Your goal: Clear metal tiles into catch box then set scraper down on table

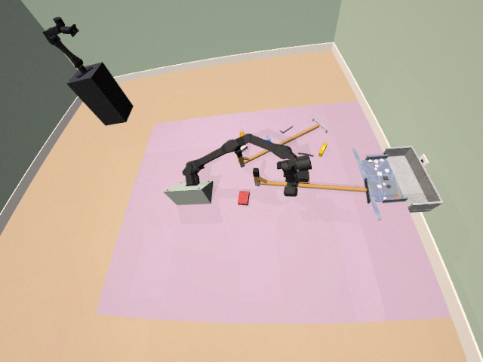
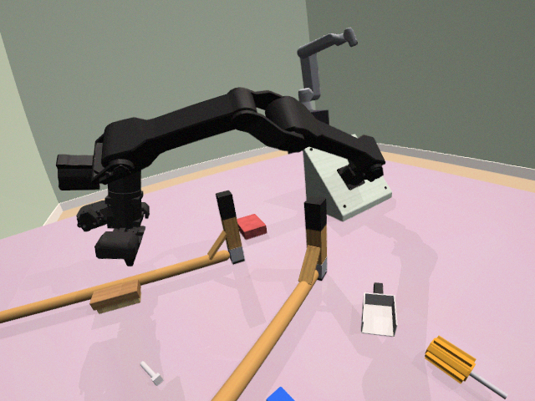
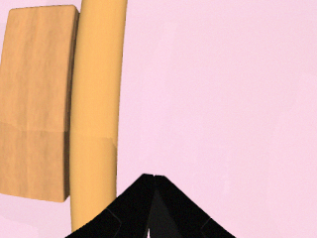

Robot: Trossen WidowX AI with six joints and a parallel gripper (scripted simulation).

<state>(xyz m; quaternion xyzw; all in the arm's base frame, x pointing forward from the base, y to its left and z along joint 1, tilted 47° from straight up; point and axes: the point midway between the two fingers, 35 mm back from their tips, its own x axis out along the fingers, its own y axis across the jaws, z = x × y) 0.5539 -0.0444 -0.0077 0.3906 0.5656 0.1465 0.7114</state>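
Observation:
The long scraper [image 1: 335, 188] [image 2: 181, 267] [image 3: 96, 99] lies on the table, its dark head at the near edge of the steel bench plate [image 1: 370, 173] and its upright black-topped grip toward the arm's base. Several small white, dark and orange tiles [image 1: 386, 170] are scattered on the plate. The grey catch box [image 1: 423, 177] stands at the plate's far end; no tiles show inside. My gripper [image 1: 290, 192] [image 2: 129, 262] [image 3: 154, 176] is shut and empty, pointing down above the table beside the scraper's shaft. In the wrist view the shaft is left of the fingertips.
A wooden block [image 2: 115, 295] [image 3: 37, 99] lies against the shaft. A second long tool [image 1: 300, 135] [image 2: 267, 337] with a thin cross head lies at an angle. Also present are a red block [image 1: 243, 197] [image 2: 252, 225], a white dustpan [image 2: 378, 319], an orange screwdriver [image 2: 450, 358] and a bolt [image 2: 150, 373].

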